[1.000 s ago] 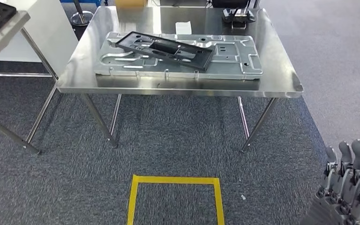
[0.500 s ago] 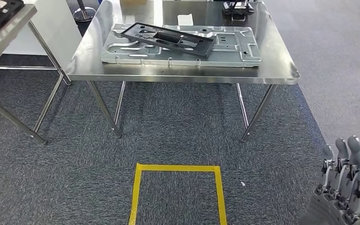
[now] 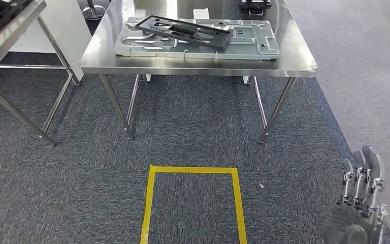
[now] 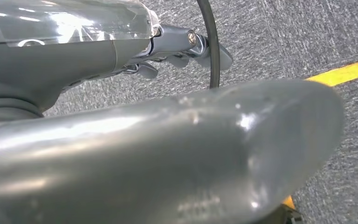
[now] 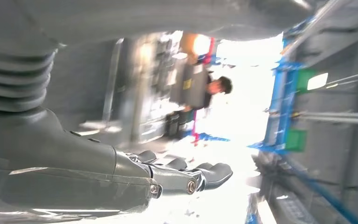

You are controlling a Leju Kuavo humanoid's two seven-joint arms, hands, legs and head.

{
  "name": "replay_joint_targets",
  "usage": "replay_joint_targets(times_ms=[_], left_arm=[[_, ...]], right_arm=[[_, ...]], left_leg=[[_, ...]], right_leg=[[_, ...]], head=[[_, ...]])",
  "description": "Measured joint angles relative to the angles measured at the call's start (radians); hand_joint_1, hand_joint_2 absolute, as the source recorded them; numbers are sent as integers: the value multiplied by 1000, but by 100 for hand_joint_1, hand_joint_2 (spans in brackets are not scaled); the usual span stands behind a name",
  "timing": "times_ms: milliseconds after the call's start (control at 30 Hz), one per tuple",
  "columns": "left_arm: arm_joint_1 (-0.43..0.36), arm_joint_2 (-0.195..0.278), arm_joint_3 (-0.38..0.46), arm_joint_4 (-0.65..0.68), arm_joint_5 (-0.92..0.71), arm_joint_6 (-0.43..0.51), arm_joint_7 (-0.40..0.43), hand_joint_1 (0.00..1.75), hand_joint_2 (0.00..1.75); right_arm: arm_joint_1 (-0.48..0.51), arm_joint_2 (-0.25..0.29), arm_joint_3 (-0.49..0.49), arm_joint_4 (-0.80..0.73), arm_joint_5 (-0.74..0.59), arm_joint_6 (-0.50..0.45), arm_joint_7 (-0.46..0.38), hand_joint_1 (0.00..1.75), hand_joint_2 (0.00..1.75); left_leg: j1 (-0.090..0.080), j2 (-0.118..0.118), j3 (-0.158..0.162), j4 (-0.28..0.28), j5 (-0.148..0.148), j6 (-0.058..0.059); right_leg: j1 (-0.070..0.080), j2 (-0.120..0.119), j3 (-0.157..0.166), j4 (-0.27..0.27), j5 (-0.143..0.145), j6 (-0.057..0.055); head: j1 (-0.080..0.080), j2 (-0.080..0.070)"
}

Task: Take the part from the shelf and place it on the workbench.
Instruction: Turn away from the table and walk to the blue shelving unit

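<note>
Though flat, black part (image 3: 184, 30) (perforated)

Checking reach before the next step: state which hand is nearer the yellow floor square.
Cannot rank them. The right hand hangs right of the yellow floor square; the left hand hangs over carpet, position unclear.

Ahead of you stands the steel workbench (image 3: 304, 68). On it lies a grey metal plate (image 3: 254, 46), with the black part (image 3: 183, 31) resting across it. Your right hand (image 3: 359, 203) hangs low, empty, fingers apart, near the yellow floor marking (image 3: 193, 170).
</note>
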Motion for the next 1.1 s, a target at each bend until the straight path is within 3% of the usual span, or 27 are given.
replay_joint_targets(times_ms=[33, 67, 100, 167, 200, 233, 300, 367, 433, 500, 567, 600, 700, 733, 767, 800, 867, 933, 967, 1033, 1067, 1100], left_arm=[[1, 0, -4, 0, 0, -3, 1, 0, 0], [2, 0, -9, 0, 0, -5, 4, 0, 0], [4, 0, -16, -1, 0, -7, 6, 0, 0], [7, 1, -37, -2, 0, -8, 12, 0, 0], [9, 2, -47, -3, 0, -6, 14, 0, 0], [10, 3, -57, -3, 0, -2, 16, 0, 0], [13, 5, -75, -3, 0, 6, 20, 0, 0], [17, 7, -91, -2, 0, 10, 23, 0, 0], [20, 10, -108, 1, 0, 14, 25, 0, 0], [20, 15, -124, 6, 0, 19, 27, 0, 0], [18, 21, -134, 10, 0, 23, 27, 0, 0], [19, 23, -137, 12, 0, 24, 27, 0, 0], [23, 28, -145, 14, -1, 24, 26, 0, 0], [23, 30, -148, 14, -1, 23, 25, 0, 0], [23, 31, -150, 14, -1, 22, 25, 0, 0], [23, 33, -153, 15, -1, 22, 25, 0, 0], [23, 36, -157, 15, -1, 22, 25, 0, 0], [22, 39, -163, 15, -1, 22, 25, 0, 0], [21, 40, -165, 15, -1, 22, 25, 0, 0], [23, 41, -167, 16, -1, 22, 26, 0, 0], [23, 41, -167, 17, -1, 22, 26, 0, 0], [24, 42, -168, 17, -1, 22, 27, 0, 0]], right_arm=[[-3, 14, -47, 37, -6, -2, 9, 0, 175], [-9, 25, -95, 82, -14, -13, 30, 0, 175], [-19, 33, -143, 136, -23, -27, 59, 0, 175], [-57, 44, -266, 301, -34, -39, 89, 0, 175], [-86, 46, -345, 406, -25, -32, 84, 0, 131], [-122, 48, -438, 531, 2, -25, 66, 0, 87], [-197, 49, -631, 789, 88, -24, 27, 0, 0], [-259, 47, -798, 1014, 164, -43, 20, 0, 0], [-312, 41, -924, 1193, 199, -77, 61, 0, 0], [-362, 32, -1024, 1351, 211, -129, 112, 0, 0], [-402, 20, -1110, 1507, 209, -188, 161, 0, 0], [-418, 13, -1146, 1581, 205, -213, 185, 0, 0], [-454, -6, -1224, 1747, 194, -247, 234, 0, 0], [-463, -11, -1242, 1786, 191, -249, 243, 0, 0], [-472, -17, -1260, 1823, 186, -250, 251, 0, 0], [-480, -22, -1277, 1857, 181, -249, 260, 0, 0], [-494, -31, -1302, 1913, 170, -246, 276, 0, 0], [-504, -37, -1317, 1951, 165, -243, 281, 0, 0], [-507, -40, -1322, 1966, 165, -239, 282, 0, 0], [-510, -47, -1329, 1988, 165, -232, 283, 0, 0], [-511, -51, -1332, 1997, 166, -229, 283, 0, 0], [-513, -55, -1335, 2004, 168, -227, 283, 0, 0]], left_leg=[[0, 2, -8, 0, 9, 11], [0, 5, -18, -1, 21, 21], [1, 7, -30, -2, 34, 30], [-1, 10, -61, -2, 60, 41], [-3, 10, -77, -1, 72, 43], [-6, 10, -94, 1, 85, 45], [-12, 8, -126, 5, 107, 47], [-18, 5, -151, 10, 125, 45], [-23, 7, -163, 13, 141, 37], [-22, 12, -167, 11, 157, 25], [-19, 13, -176, 20, 152, 13], [-18, 11, -187, 43, 123, 8], [-13, 7, -233, 206, -24, -6], [-12, 7, -239, 262, -48, -9], [-10, 7, -234, 293, -45, -12], [-9, 7, -213, 293, -20, -13], [-6, 7, -123, 197, 30, -12], [-9, 7, -24, 52, 20, -5], [-11, 6, 1, 8, 6, 1], [-12, 7, -1, -13, 7, 15], [-10, 9, -8, -15, 18, 23], [-8, 11, -18, -18, 30, 32]], right_leg=[[-2, 0, -2, 0, 4, 7], [-3, 2, -9, 7, -11, 13], [-6, 5, -18, 29, -44, 19], [-9, 9, -44, 124, -145, 28], [-10, 10, -56, 184, -181, 31], [-11, 10, -60, 232, -193, 33], [-10, 11, -27, 245, -153, 28], [-3, 11, 69, 132, -110, 10], [7, 11, 165, -13, -119, -10], [14, 12, 195, -75, -129, -21], [12, 11, 181, -81, -109, -33], [10, 9, 170, -83, -97, -40], [10, 8, 121, -79, -62, -52], [10, 7, 103, -73, -51, -51], [10, 6, 83, -66, -41, -50], [10, 6, 62, -56, -33, -48], [9, 5, 21, -33, -18, -42], [11, 5, -7, -11, -6, -33], [11, 4, -13, -6, 2, -28], [11, 3, -19, -6, 18, -17], [9, 5, -24, -3, 14, -12], [7, 8, -32, 13, -10, -6]], head=[[0, 0], [2, 0], [3, 0], [8, 0], [9, 0], [11, 0], [12, 0], [14, 0], [14, 0], [14, 0], [15, 0], [14, 0], [7, 0], [6, 0], [6, 0], [6, 0], [6, 0], [6, 0], [5, 0], [4, 0], [3, 0], [5, 0]])
